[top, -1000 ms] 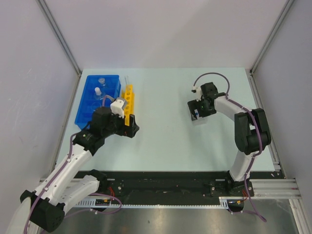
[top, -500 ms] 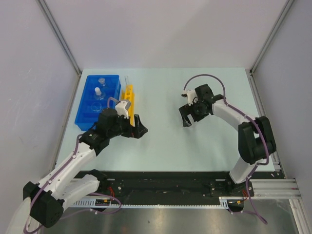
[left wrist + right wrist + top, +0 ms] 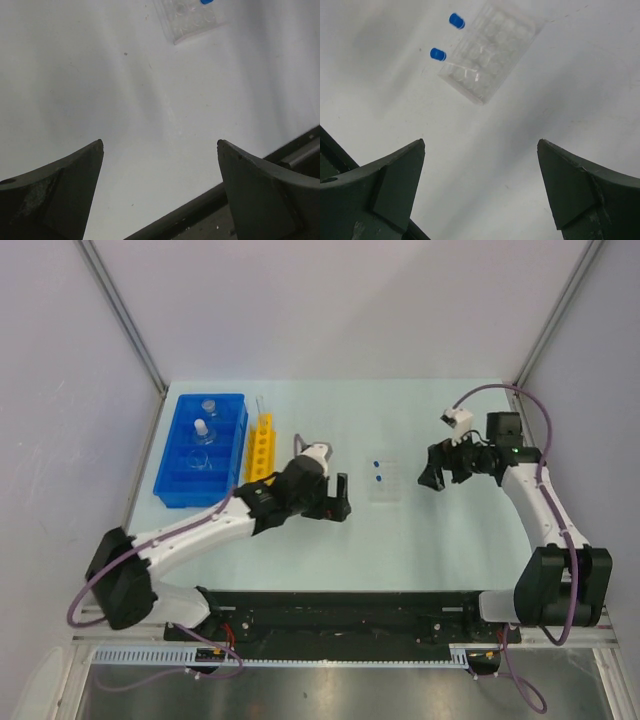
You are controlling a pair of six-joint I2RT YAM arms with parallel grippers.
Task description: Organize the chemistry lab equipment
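A clear tube rack stands mid-table with two tiny blue-capped tubes in its left side. It shows in the right wrist view (image 3: pixel 490 55) with the blue-capped tubes, and at the top of the left wrist view (image 3: pixel 192 20). The blue tray (image 3: pixel 202 448) at the far left holds small clear flasks (image 3: pixel 201 430). The yellow tube rack (image 3: pixel 262 445) stands beside it with a thin clear tube (image 3: pixel 260 406). My left gripper (image 3: pixel 340 498) is open and empty, left of the clear rack. My right gripper (image 3: pixel 433 468) is open and empty, right of the clear rack.
A black rail (image 3: pixel 350 608) runs along the table's near edge. Grey walls with metal posts (image 3: pixel 125 315) enclose the table on three sides.
My left gripper has swung right, away from the yellow rack, to beside the clear rack. My right gripper has moved right off the clear rack and the blue-capped tubes, which now stand uncovered.
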